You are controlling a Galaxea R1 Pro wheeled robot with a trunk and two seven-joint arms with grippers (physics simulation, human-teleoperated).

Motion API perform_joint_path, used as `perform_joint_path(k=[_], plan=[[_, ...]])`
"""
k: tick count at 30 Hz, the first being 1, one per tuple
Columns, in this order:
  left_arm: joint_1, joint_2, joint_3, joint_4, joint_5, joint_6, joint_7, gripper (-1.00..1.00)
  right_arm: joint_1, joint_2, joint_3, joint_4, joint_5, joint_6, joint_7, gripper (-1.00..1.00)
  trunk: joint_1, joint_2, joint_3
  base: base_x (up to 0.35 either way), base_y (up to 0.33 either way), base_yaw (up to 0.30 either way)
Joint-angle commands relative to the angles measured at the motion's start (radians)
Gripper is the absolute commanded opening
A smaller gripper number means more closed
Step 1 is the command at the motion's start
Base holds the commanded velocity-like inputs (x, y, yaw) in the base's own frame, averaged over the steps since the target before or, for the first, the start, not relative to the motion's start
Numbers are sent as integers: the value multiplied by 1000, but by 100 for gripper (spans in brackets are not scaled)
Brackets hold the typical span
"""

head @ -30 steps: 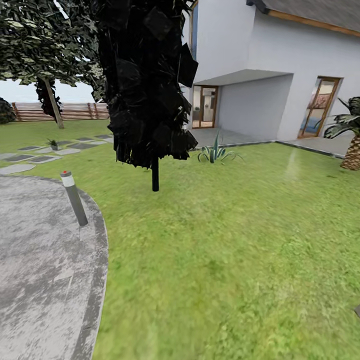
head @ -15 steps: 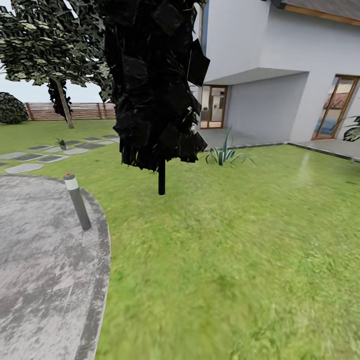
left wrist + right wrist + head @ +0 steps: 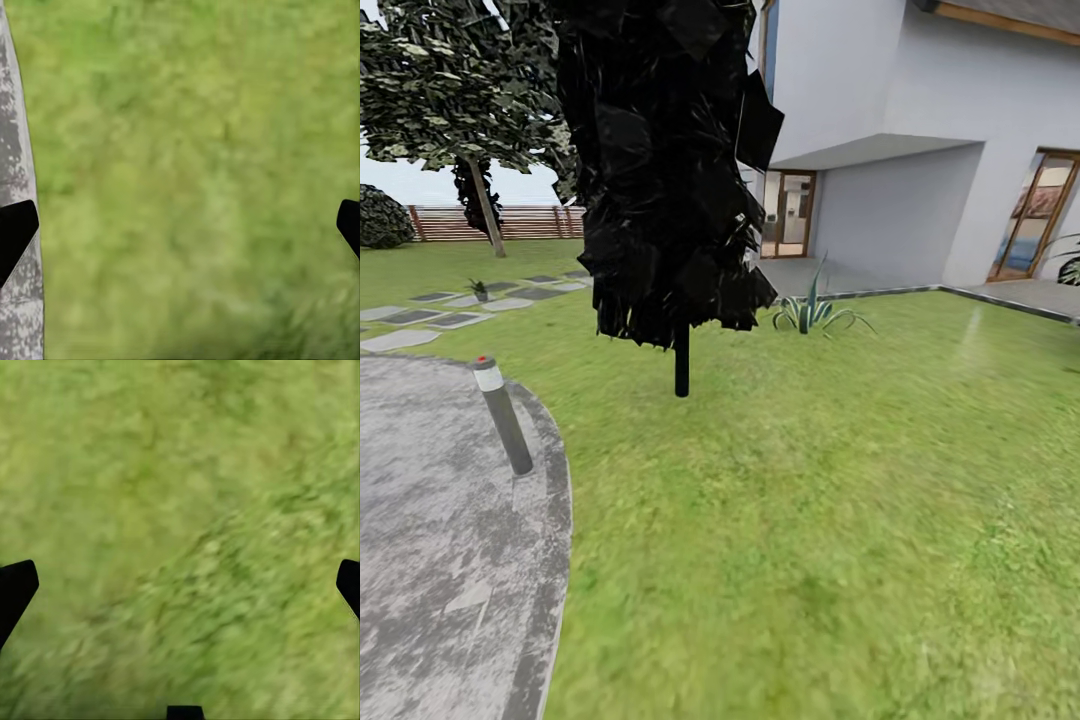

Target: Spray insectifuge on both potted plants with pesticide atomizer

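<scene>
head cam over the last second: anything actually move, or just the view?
Only the view moved: the camera panned left, then crept forward. The palm at the right edge slid out; the white house, dark-foliaged tree and spiky green plant shifted right. The grey bollard light sits slightly lower. Nothing was grasped or released. Both grippers, left and right, hang open over lawn.

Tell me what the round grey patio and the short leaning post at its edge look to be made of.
Round grey patio: probably concrete or stone, matte, with mottled light and dark patches. Short leaning post: likely painted metal or plastic, smooth dark grey with a white band and red top; the render leaves it open.
</scene>
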Motion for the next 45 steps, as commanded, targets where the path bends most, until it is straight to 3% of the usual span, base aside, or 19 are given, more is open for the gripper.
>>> perform_joint_path(k=[1,25,45], plan=[[0,0,0,1,-2,-3,-1,100,-1,0,-1,0,0,-3,-1,100,1,0,-1,326,0,0],[-1,1,0,1,-2,-3,0,100,-1,5,-2,-1,-6,-3,-4,100,1,0,-1,313,0,236],[-1,0,0,1,-2,-3,0,100,-1,6,-1,-1,-6,-3,-4,100,1,0,-1,23,0,276]])
